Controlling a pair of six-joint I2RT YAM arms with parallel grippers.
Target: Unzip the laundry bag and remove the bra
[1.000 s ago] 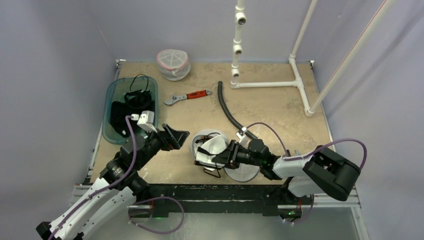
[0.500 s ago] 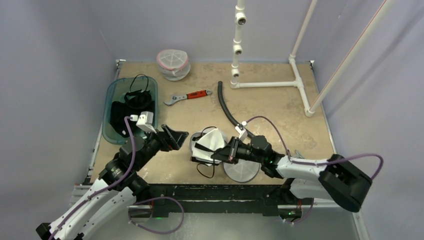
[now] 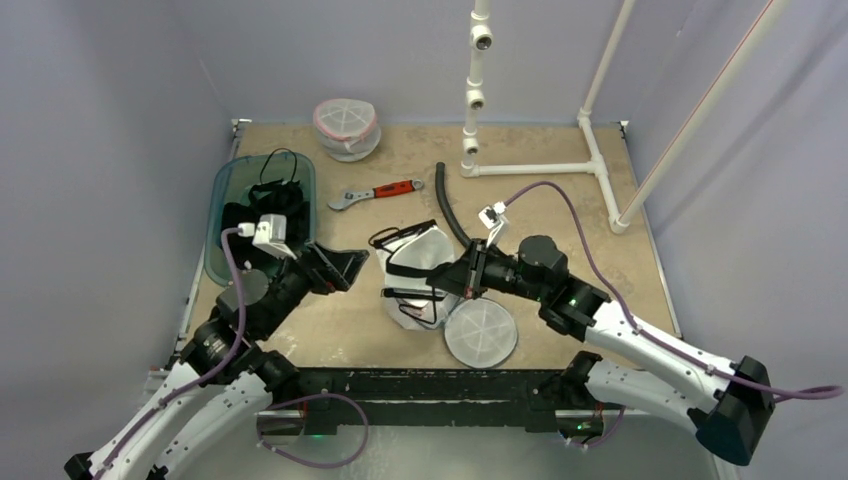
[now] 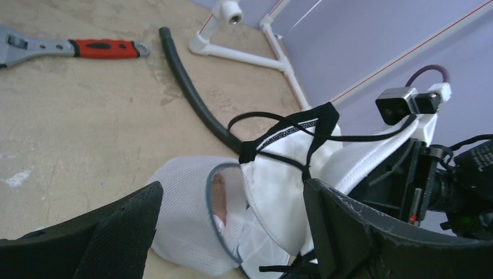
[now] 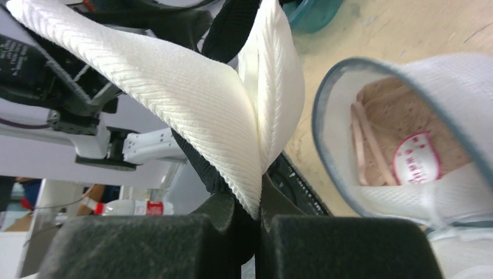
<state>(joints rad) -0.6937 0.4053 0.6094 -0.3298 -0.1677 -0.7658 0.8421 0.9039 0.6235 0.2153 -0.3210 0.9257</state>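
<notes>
**Item: bra** (image 3: 420,262). White ribbed fabric with black straps, held above the counter (image 3: 560,215) at centre. It sits just over the mouth of the laundry bag (image 4: 186,226), with its lower edge and a loose strap close to the opening.

**Holder: right claw** (image 5: 256,221). Pressed together on a fold of the bra's white fabric.

**Left claw** (image 3: 338,270). Spread wide and holding nothing, high above the counter to the left of the bag.

**Step in hand (judged):** drawing the bra clear of the bag.
- Lift up and away from the mouth until the trailing straps hang free.
- Watch that a strap does not snag the grey rim.
- The left claw would have to come down first to pin the mesh if the bag starts to lift.

**Containers**
- Laundry bag: white mesh, unzipped and gaping. A beige padded piece (image 5: 395,133) with a pink-printed label sits inside. A round mesh panel (image 3: 481,335) lies flat beside it.
- Teal tray (image 3: 222,190): at the left edge, holding dark garments (image 3: 262,210).
- Second mesh bag (image 3: 346,128): at the far edge, domed, contents cannot be told.

**Loose on the counter:** wrench (image 3: 375,193) and black hose (image 3: 455,220).
</notes>
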